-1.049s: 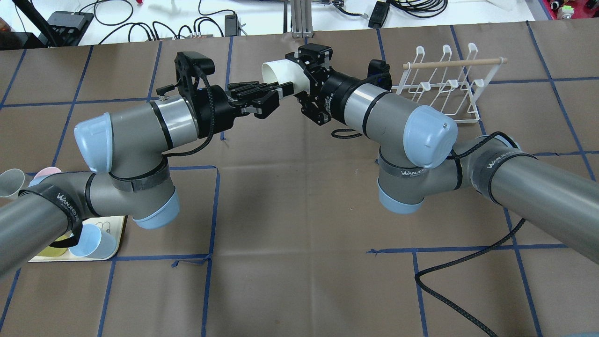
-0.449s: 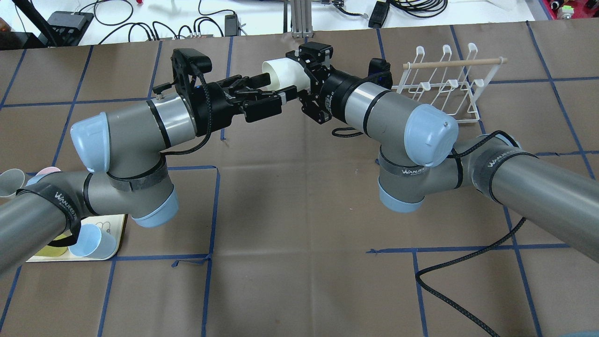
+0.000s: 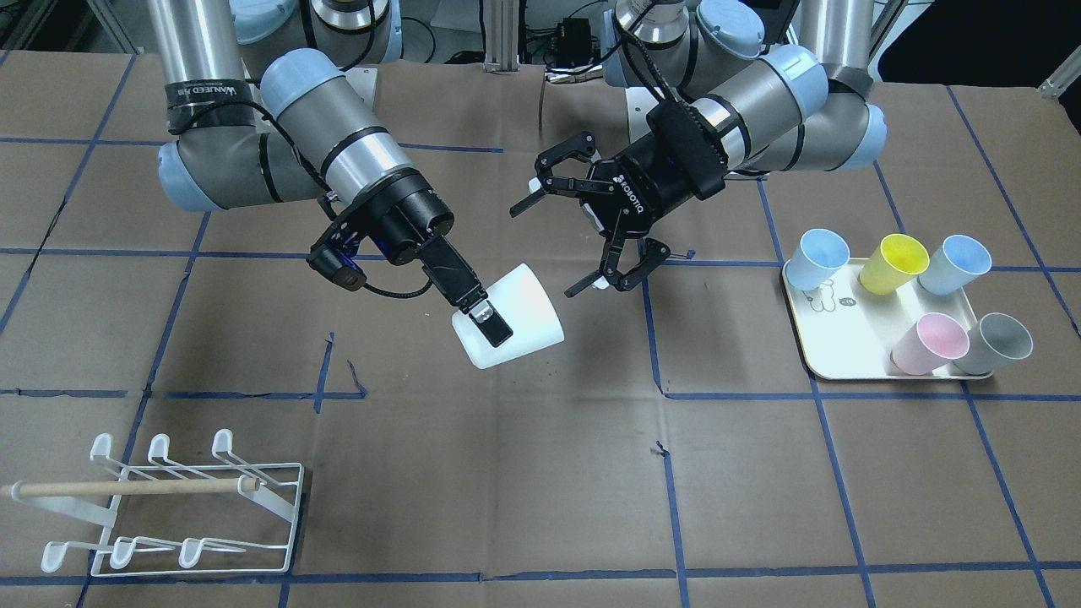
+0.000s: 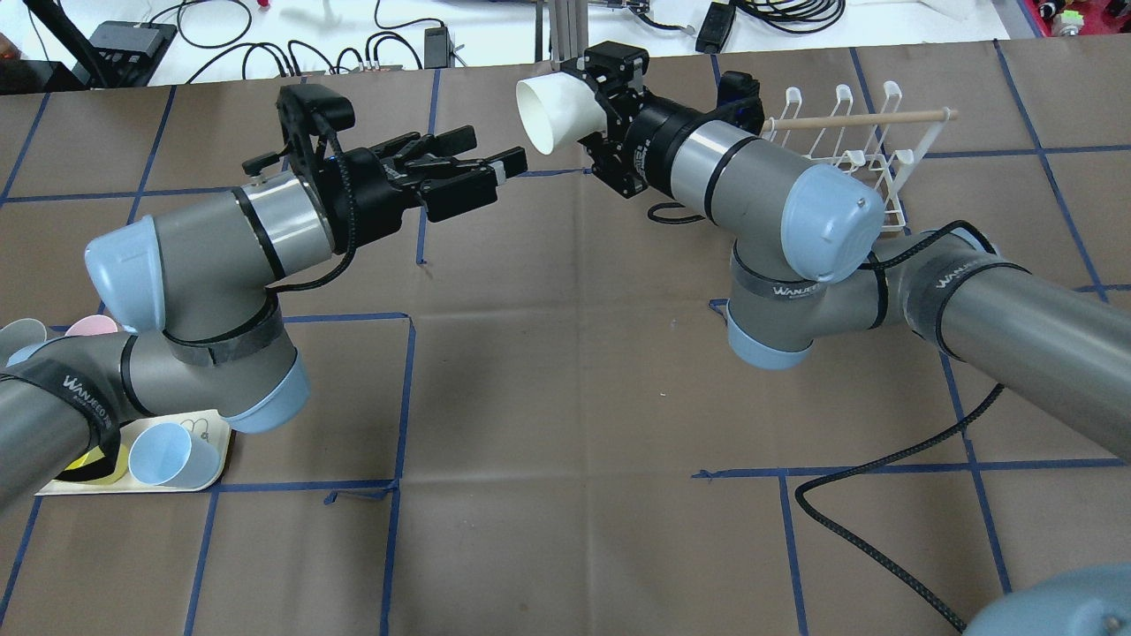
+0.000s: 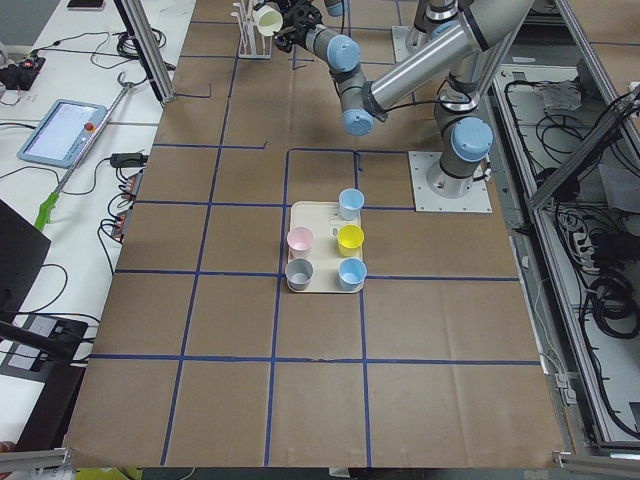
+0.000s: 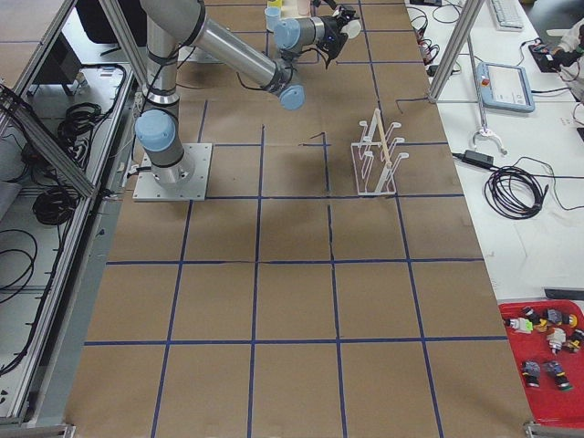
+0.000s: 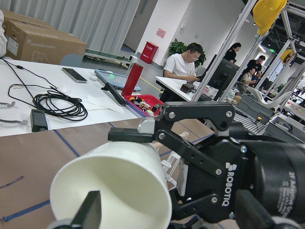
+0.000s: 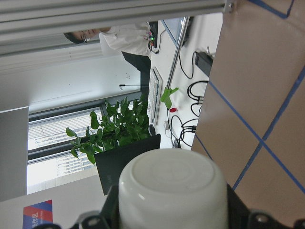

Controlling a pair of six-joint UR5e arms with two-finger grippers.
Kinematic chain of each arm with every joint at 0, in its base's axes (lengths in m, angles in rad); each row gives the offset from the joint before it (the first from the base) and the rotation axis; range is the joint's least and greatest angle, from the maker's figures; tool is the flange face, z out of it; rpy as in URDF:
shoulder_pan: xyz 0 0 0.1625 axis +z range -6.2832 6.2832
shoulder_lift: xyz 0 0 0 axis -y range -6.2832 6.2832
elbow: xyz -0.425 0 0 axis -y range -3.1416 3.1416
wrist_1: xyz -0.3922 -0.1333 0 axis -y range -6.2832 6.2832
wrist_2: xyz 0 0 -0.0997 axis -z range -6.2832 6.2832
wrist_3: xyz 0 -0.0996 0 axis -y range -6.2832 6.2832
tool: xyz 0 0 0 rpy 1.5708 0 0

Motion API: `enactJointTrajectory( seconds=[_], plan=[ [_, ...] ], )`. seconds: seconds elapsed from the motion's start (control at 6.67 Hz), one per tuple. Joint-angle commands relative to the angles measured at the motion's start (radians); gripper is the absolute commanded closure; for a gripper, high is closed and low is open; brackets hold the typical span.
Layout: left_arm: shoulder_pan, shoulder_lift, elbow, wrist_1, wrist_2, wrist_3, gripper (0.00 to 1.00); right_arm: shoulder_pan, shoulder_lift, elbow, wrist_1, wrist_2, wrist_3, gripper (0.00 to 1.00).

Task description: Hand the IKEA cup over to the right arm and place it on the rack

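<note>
My right gripper (image 3: 492, 326) is shut on the white IKEA cup (image 3: 517, 325) and holds it tilted above the table. The cup also shows in the overhead view (image 4: 555, 113), its mouth facing my left gripper, and base-on in the right wrist view (image 8: 171, 187). My left gripper (image 4: 495, 168) is open and empty, a short gap left of the cup. In the front view it (image 3: 555, 245) has its claw fingers spread. The white wire rack (image 4: 848, 155) with the wooden dowel stands behind the right arm's wrist, and it is at the front view's lower left (image 3: 169, 507).
A cream tray (image 3: 832, 338) with several coloured cups sits by the left arm's base side, partly under the left arm in the overhead view (image 4: 212, 468). A black cable (image 4: 884, 539) trails over the table at the right.
My left gripper has let go of the cup and drawn back to the left. My right arm has carried the cup up and toward the table's far edge.
</note>
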Motion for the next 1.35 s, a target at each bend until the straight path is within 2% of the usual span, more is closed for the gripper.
enactJointTrajectory(
  seconds=[0.0,0.15,0.3,0.45,0.6,0.9,1.05,1.2],
  plan=[
    [0.066,0.019,-0.008,-0.071,-0.003,-0.003,0.02,-0.103,0.007,-0.005,-0.010,-0.002,-0.350,0.73],
    [0.067,0.019,0.012,-0.172,0.095,-0.003,0.02,-0.149,0.009,-0.005,-0.015,-0.003,-0.553,0.73],
    [0.064,0.019,0.038,-0.272,0.225,-0.003,0.02,-0.176,0.009,-0.007,-0.018,-0.050,-0.786,0.73],
    [0.060,0.014,0.085,-0.406,0.331,-0.003,0.02,-0.200,0.021,-0.011,-0.030,-0.134,-1.044,0.75],
    [0.048,0.014,0.146,-0.576,0.478,-0.003,0.02,-0.222,0.047,-0.023,-0.102,-0.166,-1.244,0.77],
    [-0.013,0.008,0.295,-0.961,0.743,-0.003,0.02,-0.234,0.155,-0.094,-0.260,-0.244,-1.487,0.77],
    [-0.067,0.003,0.406,-1.227,0.875,-0.003,0.02,-0.236,0.182,-0.100,-0.303,-0.291,-1.578,0.77],
    [-0.090,0.012,0.528,-1.482,0.931,-0.002,0.02,-0.265,0.194,-0.099,-0.302,-0.293,-1.618,0.77]
  ],
)
